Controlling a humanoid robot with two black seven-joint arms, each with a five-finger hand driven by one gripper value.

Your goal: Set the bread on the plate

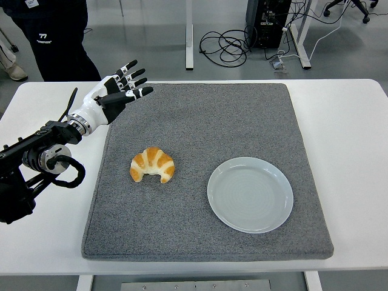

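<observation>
The bread is a golden croissant [153, 164] lying on the grey mat [200, 109], left of centre. A pale grey-blue plate [250, 194] sits empty on the mat to the croissant's right. My left hand [124, 85] is raised over the mat's far left corner, fingers spread and holding nothing, well behind the croissant. The right arm is out of view.
The mat covers most of the white table [348, 127]. A person in dark clothes [57, 36] stands behind the table's far left corner. Table legs and cables lie on the floor beyond the table.
</observation>
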